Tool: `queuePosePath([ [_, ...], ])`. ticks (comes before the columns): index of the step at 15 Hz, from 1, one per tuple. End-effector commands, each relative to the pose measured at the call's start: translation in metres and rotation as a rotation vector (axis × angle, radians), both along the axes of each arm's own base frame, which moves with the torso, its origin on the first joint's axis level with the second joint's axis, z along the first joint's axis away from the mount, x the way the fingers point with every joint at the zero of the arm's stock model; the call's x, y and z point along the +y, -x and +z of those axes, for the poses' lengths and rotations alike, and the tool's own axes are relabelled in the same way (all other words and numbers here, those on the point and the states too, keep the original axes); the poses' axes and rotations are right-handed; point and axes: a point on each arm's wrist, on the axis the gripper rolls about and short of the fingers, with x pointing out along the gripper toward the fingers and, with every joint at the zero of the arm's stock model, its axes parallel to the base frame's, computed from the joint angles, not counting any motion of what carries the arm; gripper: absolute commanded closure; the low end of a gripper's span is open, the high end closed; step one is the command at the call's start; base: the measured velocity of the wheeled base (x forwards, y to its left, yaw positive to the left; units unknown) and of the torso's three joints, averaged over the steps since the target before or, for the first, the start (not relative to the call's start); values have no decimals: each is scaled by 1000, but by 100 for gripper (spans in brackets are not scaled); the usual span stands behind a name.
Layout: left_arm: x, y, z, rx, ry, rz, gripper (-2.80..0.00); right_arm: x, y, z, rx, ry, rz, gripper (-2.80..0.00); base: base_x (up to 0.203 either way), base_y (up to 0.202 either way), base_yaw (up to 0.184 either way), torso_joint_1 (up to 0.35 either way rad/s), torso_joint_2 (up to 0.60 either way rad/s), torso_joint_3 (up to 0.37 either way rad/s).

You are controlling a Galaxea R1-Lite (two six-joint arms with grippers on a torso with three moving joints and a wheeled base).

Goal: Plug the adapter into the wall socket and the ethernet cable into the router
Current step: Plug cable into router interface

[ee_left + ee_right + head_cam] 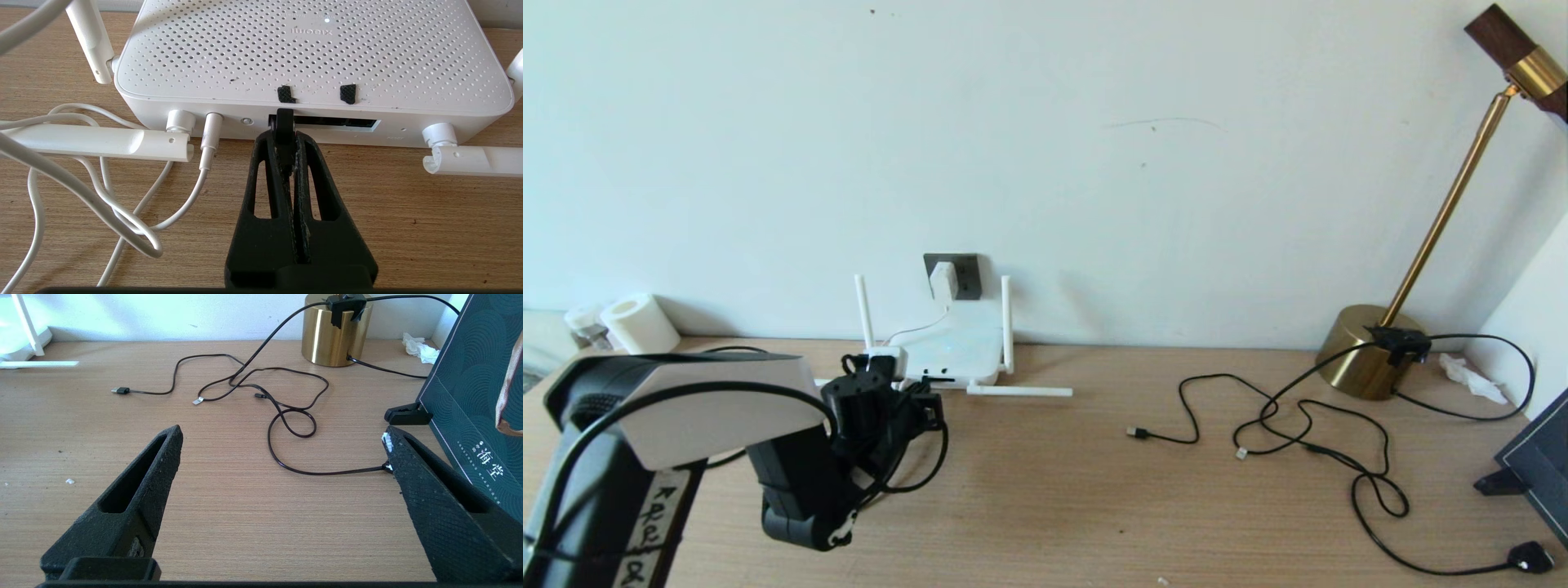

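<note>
1. My right gripper (282, 457) hangs over bare wood-grain table (229, 522), its rough black fingers spread wide, holding nothing.
2. My left gripper (284, 134) has its ribbed black fingers pinched together on the ethernet cable (284, 122), its black plug end at the dark port slot.
3. The router (310, 53) is a flat white box, rounded and dotted with holes.
4. Farthest, the white cube adapter (943, 280) sits in the grey square wall socket (968, 273).

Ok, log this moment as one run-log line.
adapter: in wall socket | left gripper: shut on ethernet cable plug at router port | right gripper: open, idle above table
</note>
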Motion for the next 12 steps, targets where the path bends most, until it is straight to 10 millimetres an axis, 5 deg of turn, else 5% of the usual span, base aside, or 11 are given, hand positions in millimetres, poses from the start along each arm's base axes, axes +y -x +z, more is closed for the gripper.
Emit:
queuePosePath([
  [1, 0, -1, 2, -17, 6, 1, 0, 0, 0, 0, 0, 0, 0, -280, 0, 0, 0, 0, 0, 0],
  [4, 0, -1, 0, -13, 6, 3, 0, 0, 0, 0, 1, 0, 0, -280, 0, 0, 0, 0, 0, 0],
  [5, 0, -1, -1, -11, 7, 3, -280, 0, 0, 0, 1, 0, 0, -280, 0, 0, 0, 0, 0, 0],
  [12, 3, 16, 11, -5, 12, -1, -280, 0, 0, 0, 1, 0, 0, -280, 0, 0, 0, 0, 0, 0],
])
